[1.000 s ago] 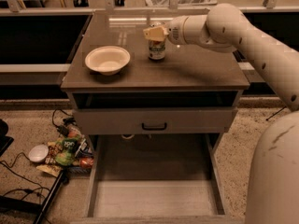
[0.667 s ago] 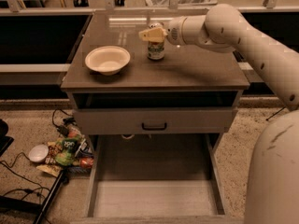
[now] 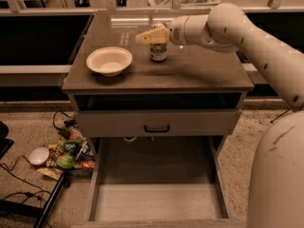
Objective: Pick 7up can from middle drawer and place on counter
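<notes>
The 7up can [image 3: 158,51] stands upright on the counter [image 3: 199,75], at its back middle, right of a white bowl. My gripper [image 3: 153,36] reaches in from the right at the can's upper part. Its pale fingers [image 3: 145,37] are spread open around the can's top, with one fingertip pointing left past it. The middle drawer [image 3: 156,201] is pulled out low in front of the cabinet, and its pale plank floor is bare.
A white bowl [image 3: 109,60] sits on the counter's left half. A closed grey drawer front with a black handle [image 3: 156,128] lies under the counter. Snack packets and cables [image 3: 66,153] litter the floor at the left. My white arm [image 3: 256,42] crosses the right side.
The gripper's fingertip has shifted a little to the left and down past the can. The can stays put on the counter.
</notes>
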Controlling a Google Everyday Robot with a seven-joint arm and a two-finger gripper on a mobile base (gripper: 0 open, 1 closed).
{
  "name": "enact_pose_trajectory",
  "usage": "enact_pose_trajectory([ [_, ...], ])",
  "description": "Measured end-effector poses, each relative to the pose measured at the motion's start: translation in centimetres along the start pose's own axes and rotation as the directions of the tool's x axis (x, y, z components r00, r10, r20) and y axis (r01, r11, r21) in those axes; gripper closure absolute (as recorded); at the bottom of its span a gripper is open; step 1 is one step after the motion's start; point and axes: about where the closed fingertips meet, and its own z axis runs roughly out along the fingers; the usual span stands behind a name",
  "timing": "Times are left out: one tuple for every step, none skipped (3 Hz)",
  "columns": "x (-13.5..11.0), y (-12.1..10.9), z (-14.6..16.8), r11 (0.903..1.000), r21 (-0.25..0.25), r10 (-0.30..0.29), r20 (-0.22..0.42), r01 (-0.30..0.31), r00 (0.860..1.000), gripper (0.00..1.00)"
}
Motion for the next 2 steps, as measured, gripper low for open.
enact_pose_trajectory([
  [-3.1,0.1,-0.2,0.9989,-0.033,-0.035,-0.025,0.034,0.999,0.00],
  [-8.7,0.8,-2.0,0.9833,-0.037,-0.181,-0.091,0.178,0.979,0.00],
])
